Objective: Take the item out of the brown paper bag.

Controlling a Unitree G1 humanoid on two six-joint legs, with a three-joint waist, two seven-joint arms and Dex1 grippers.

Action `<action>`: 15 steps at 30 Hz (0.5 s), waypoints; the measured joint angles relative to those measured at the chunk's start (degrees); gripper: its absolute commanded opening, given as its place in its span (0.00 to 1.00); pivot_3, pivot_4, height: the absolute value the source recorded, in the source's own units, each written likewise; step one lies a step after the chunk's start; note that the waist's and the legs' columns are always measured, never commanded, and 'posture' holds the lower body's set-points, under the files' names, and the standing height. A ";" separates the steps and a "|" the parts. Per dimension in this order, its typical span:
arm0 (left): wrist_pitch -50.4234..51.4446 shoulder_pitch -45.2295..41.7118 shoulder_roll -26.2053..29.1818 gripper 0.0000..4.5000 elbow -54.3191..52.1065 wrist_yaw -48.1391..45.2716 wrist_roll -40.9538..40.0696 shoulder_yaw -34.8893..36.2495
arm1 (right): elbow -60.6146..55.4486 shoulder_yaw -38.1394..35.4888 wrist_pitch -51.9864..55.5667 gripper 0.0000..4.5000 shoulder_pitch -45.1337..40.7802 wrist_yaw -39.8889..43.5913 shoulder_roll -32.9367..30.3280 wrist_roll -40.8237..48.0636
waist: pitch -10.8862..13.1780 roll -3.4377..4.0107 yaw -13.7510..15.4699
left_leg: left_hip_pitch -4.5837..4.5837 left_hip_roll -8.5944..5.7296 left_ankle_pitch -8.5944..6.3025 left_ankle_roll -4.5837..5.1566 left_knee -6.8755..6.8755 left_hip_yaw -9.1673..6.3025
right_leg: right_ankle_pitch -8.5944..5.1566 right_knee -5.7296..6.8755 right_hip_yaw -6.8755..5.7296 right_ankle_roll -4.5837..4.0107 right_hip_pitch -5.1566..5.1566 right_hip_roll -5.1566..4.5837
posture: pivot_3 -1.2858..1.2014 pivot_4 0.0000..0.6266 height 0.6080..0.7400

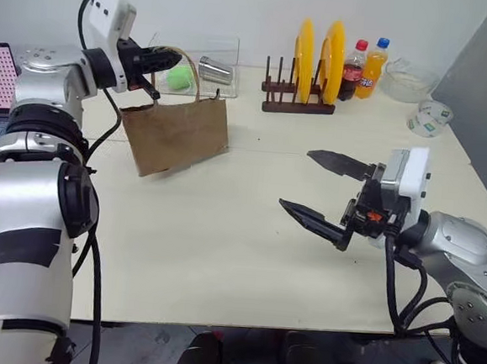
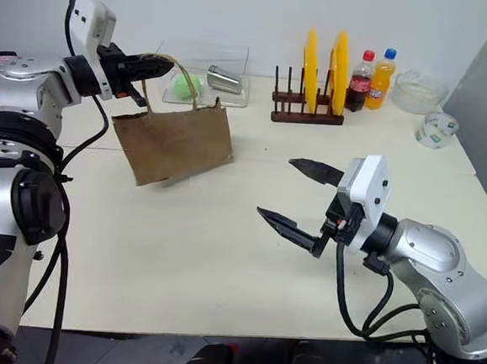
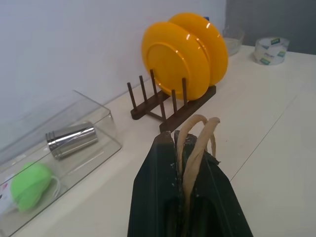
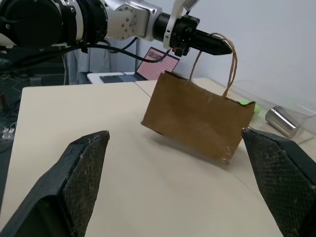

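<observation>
Nearest, the right gripper (image 1: 320, 193) hovered over the desk (image 1: 221, 256) with its jaws spread wide and empty. Farther back, the left gripper (image 1: 162, 58) had its jaws pinched on the cord handles (image 3: 195, 148), the brown paper bag (image 1: 176, 135) hanging tilted just above the surface. The item stayed hidden, presumably inside; extraction remained undone.

Both arms are made of rounded silver-grey shells with black joints between them. A white box-shaped camera sits on each wrist. Black cables run in loops along both arms. Each gripper has two long black fingers; the right gripper (image 1: 321, 186) shows small orange-red parts at its base.
</observation>
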 measured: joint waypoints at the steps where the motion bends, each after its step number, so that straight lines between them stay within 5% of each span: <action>1: -0.48 -0.73 -1.19 0.01 0.17 0.01 0.07 0.02 | -0.86 -0.99 1.05 1.00 0.23 -1.61 -0.10 1.37 | 0.00 0.00 0.05 | -0.01 0.00 0.00 0.00 0.00 0.00 | 0.00 0.00 0.00 0.00 0.00 0.00 | 0.52 0.24 1.00; 15: -3.65 -5.28 -15.02 0.01 2.86 0.37 2.52 -0.01 | -7.53 -8.53 0.15 1.00 15.16 -20.27 -8.30 12.27 | 0.05 -0.09 0.04 | -0.05 -0.02 -0.01 0.03 0.04 0.10 | 0.00 0.00 0.07 0.00 0.01 -0.01 | 0.52 0.24 1.00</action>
